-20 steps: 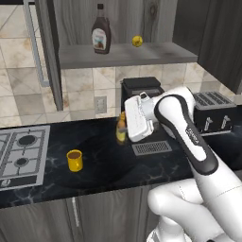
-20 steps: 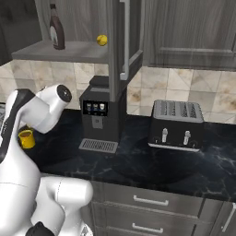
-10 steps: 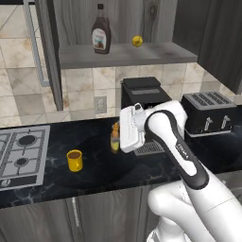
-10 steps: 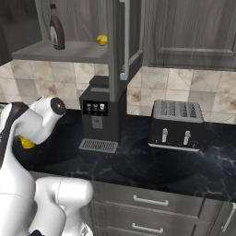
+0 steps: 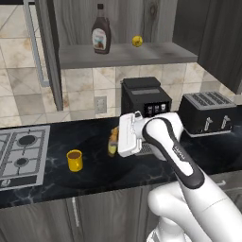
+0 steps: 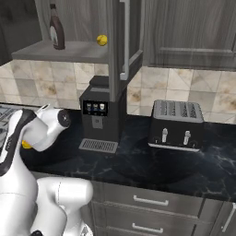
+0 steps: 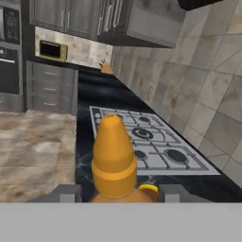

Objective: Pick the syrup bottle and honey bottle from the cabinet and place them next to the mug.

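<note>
The counter [image 5: 94,175] was black marble-like stone running along a tiled wall, with grey drawers under its front edge. A gas hob [image 5: 21,153] was set in at its left end; a black coffee machine [image 5: 144,101] stood against the wall near the middle, and a black toaster [image 5: 205,113] stood to its right. In the right base view the coffee machine [image 6: 99,117] and toaster [image 6: 177,124] stood well apart on the same counter.

The cabinet [image 5: 127,54] hung above, its door open. On its shelf board stood the syrup bottle [image 5: 100,30], upright toward the left, with a small yellow ball [image 5: 137,41] apart from it to the right. The right base view showed the syrup bottle [image 6: 56,28] and the ball [image 6: 102,40] likewise on the shelf.

The mug [image 5: 74,160] stood upright on the counter between the hob and the arm, toward the front edge.

The gripper [image 5: 115,142] was low over the counter in front of the coffee machine, to the right of the mug. The honey bottle [image 5: 113,143] was mostly hidden behind the white hand; only a strip of amber showed at the hand's left side, and whether its base touched the counter could not be told. In the hand view its orange cap [image 7: 113,156] rose between the two fingertips [image 7: 68,193], which sat close on either side, pinching the bottle; its body was cut off below. A bit of the mug's yellow rim [image 7: 148,188] peeped out beside the cap.

In the right base view the arm covered the mug, apart from a yellow sliver [image 6: 26,144].
</note>
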